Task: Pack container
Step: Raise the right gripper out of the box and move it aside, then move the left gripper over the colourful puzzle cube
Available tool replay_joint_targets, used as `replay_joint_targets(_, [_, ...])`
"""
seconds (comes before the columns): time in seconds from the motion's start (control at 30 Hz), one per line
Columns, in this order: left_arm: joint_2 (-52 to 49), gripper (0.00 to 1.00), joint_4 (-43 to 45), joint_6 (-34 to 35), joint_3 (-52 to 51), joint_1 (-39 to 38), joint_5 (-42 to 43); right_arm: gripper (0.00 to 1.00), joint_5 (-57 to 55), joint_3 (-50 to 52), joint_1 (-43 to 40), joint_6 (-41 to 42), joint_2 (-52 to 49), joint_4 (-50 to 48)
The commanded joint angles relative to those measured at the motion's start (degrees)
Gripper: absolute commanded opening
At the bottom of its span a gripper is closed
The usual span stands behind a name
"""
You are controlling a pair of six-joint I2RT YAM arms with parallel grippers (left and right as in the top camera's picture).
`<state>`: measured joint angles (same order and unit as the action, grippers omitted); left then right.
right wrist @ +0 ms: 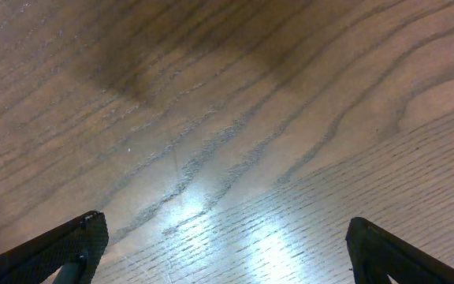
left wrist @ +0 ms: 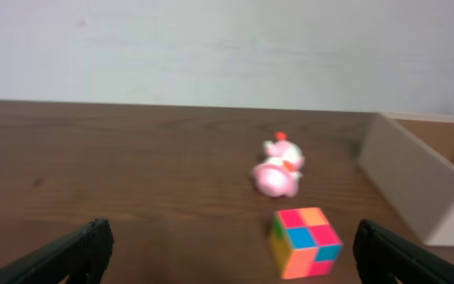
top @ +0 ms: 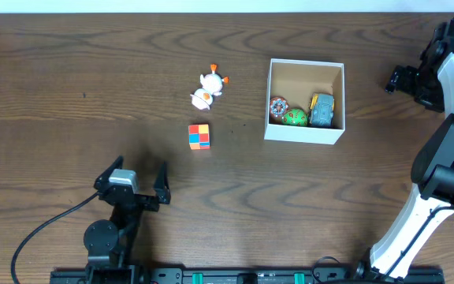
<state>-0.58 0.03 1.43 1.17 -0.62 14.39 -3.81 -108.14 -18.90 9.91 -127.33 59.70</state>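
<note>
- The left gripper sat nearest the front edge of the table, its fingers spread wide with nothing between them.
- A black cable curled over the wood beside that arm's base.
- Beyond the gripper lay a colour cube with pink, orange, blue and green squares, resting on the bare wood.
- Farther on, a small white-and-pink toy figure lay on its side, apart from the cube.
- To the right of both stood the container, right of the table's centre: a square, shallow cardboard box, open at the top, with white outer walls and a plain brown inside.
- Along its near wall sat a red patterned ball, a green ball and a blue-and-yellow toy car; the far half of the floor showed bare.
- The right gripper hung over the table at the far right, fingers well apart and empty.
- The table was dark brown wood with strong grain and a soft glare.
- Behind it rose a plain pale wall.
</note>
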Motion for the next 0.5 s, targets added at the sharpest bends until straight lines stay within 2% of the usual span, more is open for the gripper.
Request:
replay_joint_targets(0.0, [0.35, 0.98, 0.22, 0.07, -0.70, -0.15, 7.56, 0.99, 0.20, 0.15, -0.44, 0.57, 0.13, -0.15])
replay_joint_targets(0.13, [0.35, 0.98, 0.66, 2.75, 1.66, -0.15, 10.19, 0.99, 0.20, 0.15, -0.44, 0.57, 0.13, -0.15])
replay_joint_targets(0.27, [-1.49, 0.98, 0.44, 2.91, 6.69, -0.15, 8.98, 0.99, 0.17, 0.15, -0.44, 0.57, 0.13, -0.15])
replay_joint_targets(0.37, [-6.84, 0.98, 0.17, 2.71, 11.98, -0.15, 6.78, 0.99, 0.20, 0.15, -0.44, 0.57, 0.13, -0.15])
replay_joint_targets(0.47, [-16.63, 0.98, -3.06, 1.57, 19.78, -0.15, 7.39, 0.99, 0.20, 0.15, -0.44, 0.57, 0.13, -0.15])
